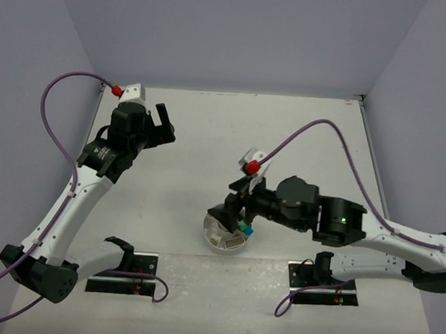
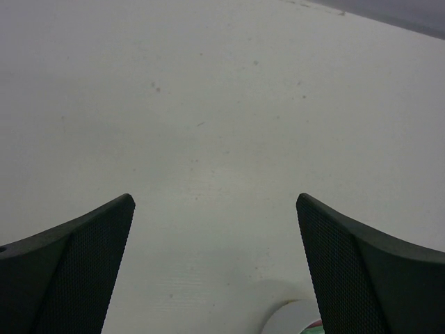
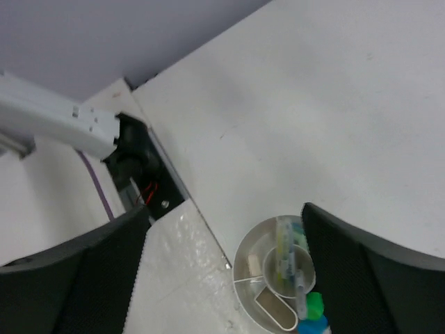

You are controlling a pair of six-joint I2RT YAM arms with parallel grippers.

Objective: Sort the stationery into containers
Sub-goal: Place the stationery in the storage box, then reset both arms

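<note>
- Right claw [image 3: 224, 207]: wide open, empty, directly above the dish [image 3: 241, 257].
- Dish: holds pens [image 3: 285, 254], eraser [image 3: 254, 264], highlighters [image 3: 315, 305]; sorting looks finished.
- Left claw [image 2: 215, 202]: open, empty, well away from the dish.
- Next move: likely lifting clear.

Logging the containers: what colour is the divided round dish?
White; the dish shows best in the right wrist view.
</note>
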